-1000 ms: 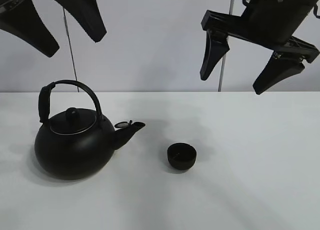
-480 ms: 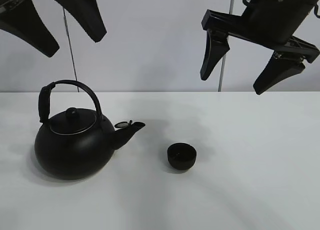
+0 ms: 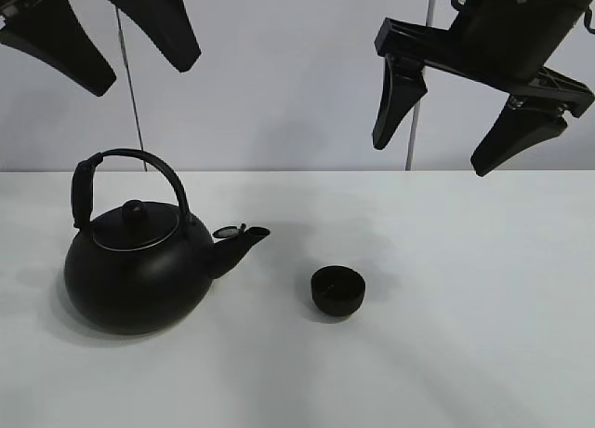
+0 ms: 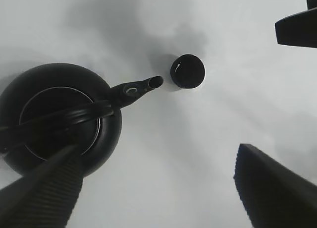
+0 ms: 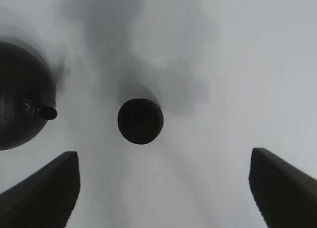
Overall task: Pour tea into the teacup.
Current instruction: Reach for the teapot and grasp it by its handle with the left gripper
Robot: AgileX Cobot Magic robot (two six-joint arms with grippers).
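Teacup (image 3: 337, 290), small and matte black, is shown upright on the white counter (image 3: 483, 335) near the middle. It is placed to the right of the spout of the black kettle (image 3: 139, 274), close by but not touching. The right fingers (image 3: 398, 88) are seen spread wide, high above the teacup and somewhat to its right, with nothing held. The left fingers (image 3: 60, 42) are likewise spread wide, high over the kettle at the left, with nothing held or touched.
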